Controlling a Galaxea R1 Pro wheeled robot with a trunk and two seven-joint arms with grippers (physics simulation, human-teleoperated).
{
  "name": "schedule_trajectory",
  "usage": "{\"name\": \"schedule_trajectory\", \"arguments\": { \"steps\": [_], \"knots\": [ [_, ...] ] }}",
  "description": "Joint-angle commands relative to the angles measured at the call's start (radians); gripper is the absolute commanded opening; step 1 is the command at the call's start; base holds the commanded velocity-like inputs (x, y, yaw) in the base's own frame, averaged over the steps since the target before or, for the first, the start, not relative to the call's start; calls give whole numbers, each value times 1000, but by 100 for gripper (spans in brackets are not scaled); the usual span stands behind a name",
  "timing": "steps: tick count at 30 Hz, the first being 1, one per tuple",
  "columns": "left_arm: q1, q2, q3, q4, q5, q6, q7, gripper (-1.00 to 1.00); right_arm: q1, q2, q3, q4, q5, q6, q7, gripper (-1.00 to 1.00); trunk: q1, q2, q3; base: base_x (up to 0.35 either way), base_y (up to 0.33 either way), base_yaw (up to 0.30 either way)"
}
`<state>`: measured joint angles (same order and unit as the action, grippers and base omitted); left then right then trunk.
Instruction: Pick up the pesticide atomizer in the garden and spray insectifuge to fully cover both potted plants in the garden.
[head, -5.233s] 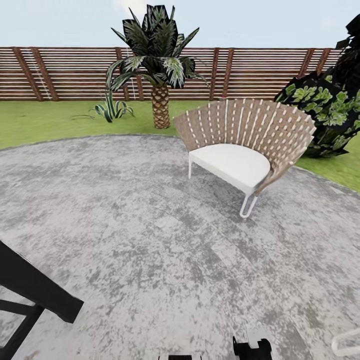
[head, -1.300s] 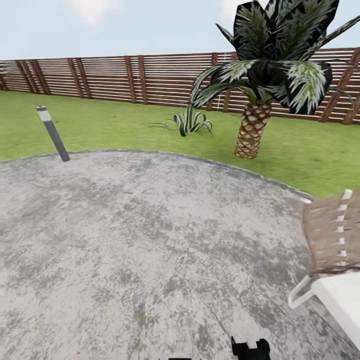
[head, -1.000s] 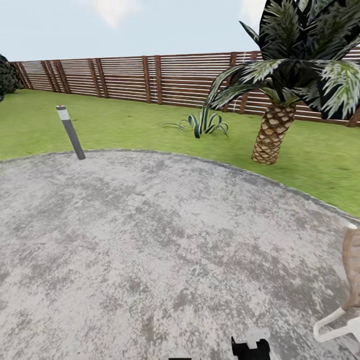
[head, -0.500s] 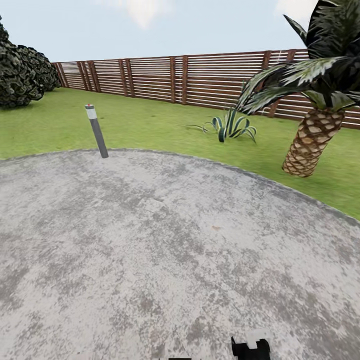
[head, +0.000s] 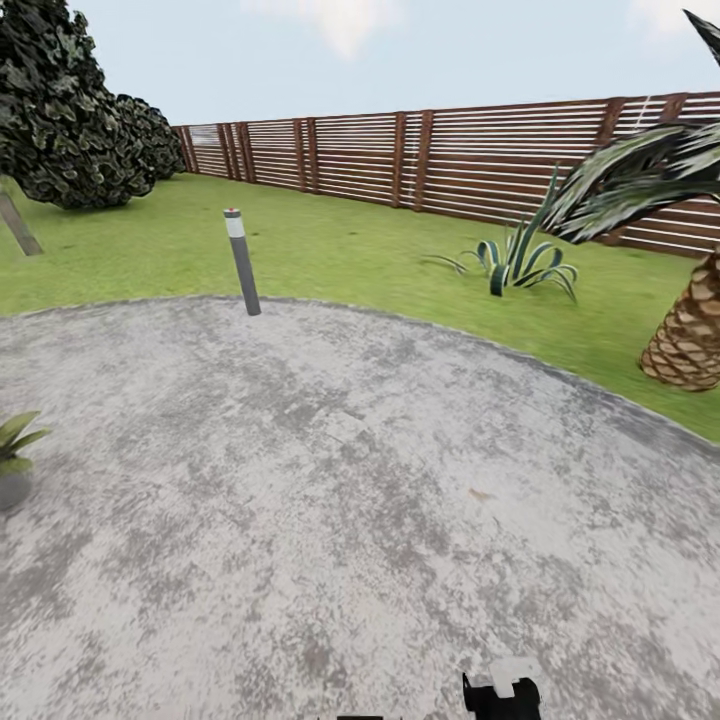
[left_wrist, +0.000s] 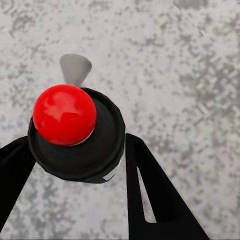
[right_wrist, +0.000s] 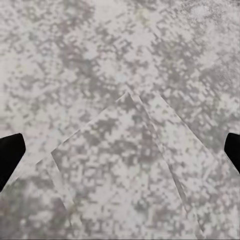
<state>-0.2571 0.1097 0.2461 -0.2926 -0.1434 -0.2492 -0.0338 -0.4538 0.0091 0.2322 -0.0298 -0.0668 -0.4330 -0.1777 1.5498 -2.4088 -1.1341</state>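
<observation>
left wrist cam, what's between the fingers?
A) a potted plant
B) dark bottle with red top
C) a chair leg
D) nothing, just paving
B: the left gripper has its dark fingers on either side of the pesticide atomizer, a dark round body with a red top, above the grey paving.

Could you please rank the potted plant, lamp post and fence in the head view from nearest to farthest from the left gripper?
1. Potted plant, on the patio, far left.
2. Lamp post, at the patio's far edge.
3. Fence, beyond the lawn.
</observation>
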Motion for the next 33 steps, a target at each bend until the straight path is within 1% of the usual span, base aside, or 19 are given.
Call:
{"name": "schedule_trajectory", "arguments": {
  "steps": [1, 22, 26, 33],
  "knots": [
    [-1, -1, 9, 1, -10, -4, -4, -100, 0, 0, 9, 1, -7, -3, -4, 100, 0, 0, -1, 335, 0, 277],
    [-1, -1, 9, 1, -10, -4, -3, -100, 0, 0, 9, 1, -7, -3, -4, 100, 0, 0, -1, 331, 0, 278],
    [-1, 0, 9, 1, -10, -4, -3, -100, 0, 0, 9, 1, -7, -3, -4, 100, 0, 0, -1, 188, 0, 278],
    [-1, 0, 9, 1, -10, -4, -4, -100, 0, 0, 9, 1, -7, -3, -4, 100, 0, 0, -1, 26, 0, 278]
  ]
}}
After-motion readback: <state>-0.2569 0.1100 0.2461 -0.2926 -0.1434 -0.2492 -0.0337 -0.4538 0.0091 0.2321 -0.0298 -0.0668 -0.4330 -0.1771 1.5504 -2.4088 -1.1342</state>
